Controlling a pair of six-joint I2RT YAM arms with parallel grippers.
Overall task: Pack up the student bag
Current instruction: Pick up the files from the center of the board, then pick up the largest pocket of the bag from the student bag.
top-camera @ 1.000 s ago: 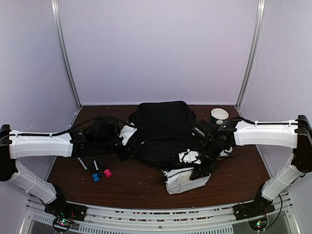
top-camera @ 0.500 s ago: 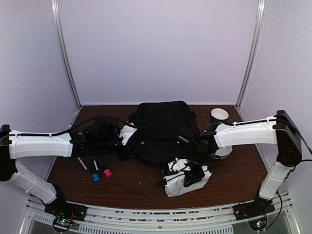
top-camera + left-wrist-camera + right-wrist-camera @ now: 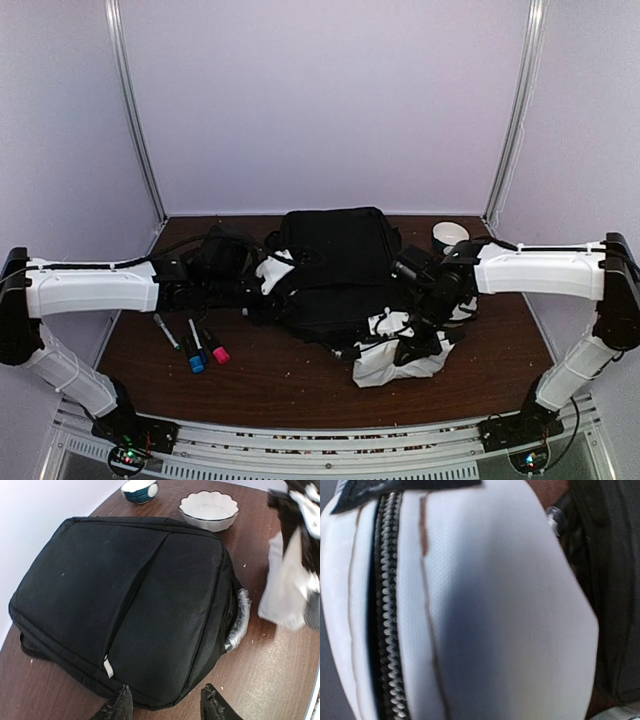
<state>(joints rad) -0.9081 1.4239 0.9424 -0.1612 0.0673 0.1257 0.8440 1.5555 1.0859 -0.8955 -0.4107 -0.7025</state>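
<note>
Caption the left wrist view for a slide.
Left gripper open at the near edge of the black student bag; white bowl and dark bowl beyond, white pouch at frame right.

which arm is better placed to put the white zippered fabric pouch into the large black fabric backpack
Right. The right gripper appears to grip the white zippered fabric pouch beside the large black fabric backpack. The left gripper is open and empty at the bag's opposite edge, better suited to steadying it.

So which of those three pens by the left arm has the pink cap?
The rightmost pen, the one lying closest to the student bag. The middle pen is capped blue, and the leftmost pen looks dark-tipped.
</note>
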